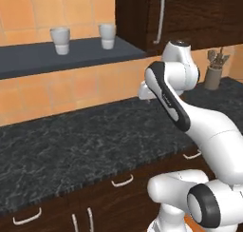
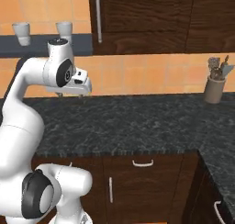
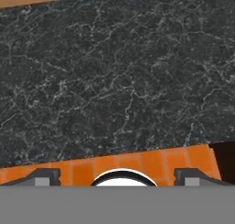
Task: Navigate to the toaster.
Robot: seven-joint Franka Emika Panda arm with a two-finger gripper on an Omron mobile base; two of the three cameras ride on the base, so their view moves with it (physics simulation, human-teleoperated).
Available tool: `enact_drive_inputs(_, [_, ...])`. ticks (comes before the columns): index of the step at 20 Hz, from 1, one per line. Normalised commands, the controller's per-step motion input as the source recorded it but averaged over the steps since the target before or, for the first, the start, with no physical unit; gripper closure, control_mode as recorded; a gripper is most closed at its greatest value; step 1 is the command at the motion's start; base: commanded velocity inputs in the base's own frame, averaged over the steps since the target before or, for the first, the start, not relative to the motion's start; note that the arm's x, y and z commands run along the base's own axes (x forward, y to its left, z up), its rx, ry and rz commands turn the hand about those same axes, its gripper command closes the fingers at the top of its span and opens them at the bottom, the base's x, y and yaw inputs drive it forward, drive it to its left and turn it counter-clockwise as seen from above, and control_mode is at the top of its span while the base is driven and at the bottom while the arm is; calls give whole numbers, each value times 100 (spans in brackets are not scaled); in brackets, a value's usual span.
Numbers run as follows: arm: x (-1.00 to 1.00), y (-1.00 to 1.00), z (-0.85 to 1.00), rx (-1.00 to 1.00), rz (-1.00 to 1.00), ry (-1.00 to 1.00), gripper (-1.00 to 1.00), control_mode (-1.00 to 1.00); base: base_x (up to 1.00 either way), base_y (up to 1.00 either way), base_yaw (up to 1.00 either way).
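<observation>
Toaster: where it stands cannot be told from these pictures.

Left base view: the arm bends over a dark marbled counter (image 1: 71,145), and the gripper (image 1: 144,91) is mostly hidden behind the forearm, so its jaws cannot be read here. Above the counter an orange tiled wall (image 1: 47,91) carries a dark shelf (image 1: 28,60) with two white cups, one (image 1: 60,40) to the left of the other (image 1: 107,35) and well apart from it. A dark wood wall cabinet (image 1: 190,17) hangs to the right of the shelf. A utensil holder (image 1: 213,74) stands upright on the counter at the far right. Drawers with a pale handle (image 1: 122,181) run beneath the counter.

Right base view: the gripper (image 2: 69,94) hangs above the counter (image 2: 137,122), pointing down, near the tiled wall. The two cups (image 2: 21,33) (image 2: 64,30) sit on the shelf (image 2: 27,46) behind it. The utensil holder (image 2: 214,87) stands far to the right, where the counter turns a corner.

Hand view: the fingertips (image 3: 43,176) sit wide apart, so the gripper (image 3: 118,175) has its jaws spread with nothing between them. Marbled counter (image 3: 114,81) lies ahead, with orange tiles (image 3: 137,161) beyond its edge.
</observation>
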Motion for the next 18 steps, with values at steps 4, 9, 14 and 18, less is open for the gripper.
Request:
enact_drive_inputs(4, [0, 0, 0, 0, 0, 0, -100, 100, 0, -2, -77])
enact_drive_inputs(9, [0, 0, 0, 0, 0, 0, -100, 100, 0, 0, -86])
enact_drive_inputs(14, [0, 0, 0, 0, 0, 0, -100, 100, 0, 0, -91])
enact_drive_inputs(18, [0, 0, 0, 0, 0, 0, -100, 100, 0, 0, -92])
